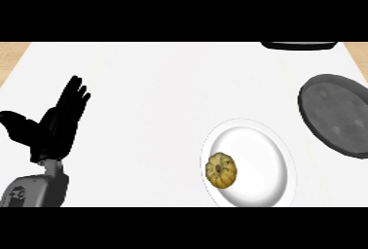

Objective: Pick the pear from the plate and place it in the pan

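Sitting on the white plate [262,146], lower-left part near the rim: the pear [221,170], yellow-brown w/ ribbed surface and a dark stem spot at centre, untouched. Pan [338,114], dark grey, round, lies right of the plate, just apart. Left robot hand [54,124] at the view's left over the white desk [158,87], fingers spread & straight, holding nothing. Right robot hand not visible.
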